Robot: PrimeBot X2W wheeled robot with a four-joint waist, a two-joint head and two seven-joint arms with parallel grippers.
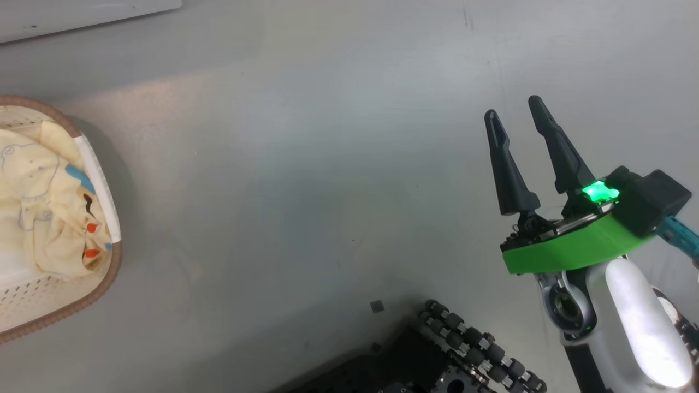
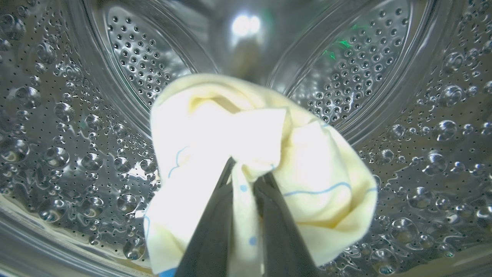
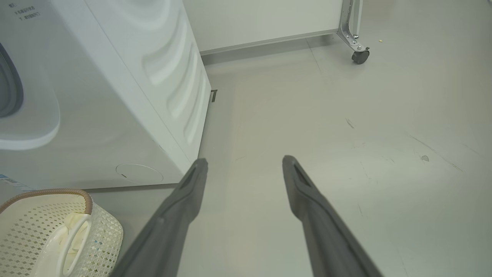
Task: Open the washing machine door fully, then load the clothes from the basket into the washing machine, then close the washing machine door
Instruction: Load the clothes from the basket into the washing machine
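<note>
My left gripper is deep inside the washing machine's steel drum, jaws pinched narrow on a cream-yellow garment. The fabric bunches around my two dark fingers and billows out past the tips, with thin blue lines running across it. It hangs in my grip with the dimpled, perforated drum wall all around it; I can't tell whether its lower folds touch the drum.

Over on the other side, my right gripper hangs above the grey floor with its jaws spread wide and nothing between them. From that wrist I see the same wide gap at the right gripper, pointing at bare floor just past the corner of the white washing machine.

The basket sits on the floor at my far left, right in front of the machine. More clothes lie heaped in it, pale cream with a faint blue outline print and small blue and orange patches.
</note>
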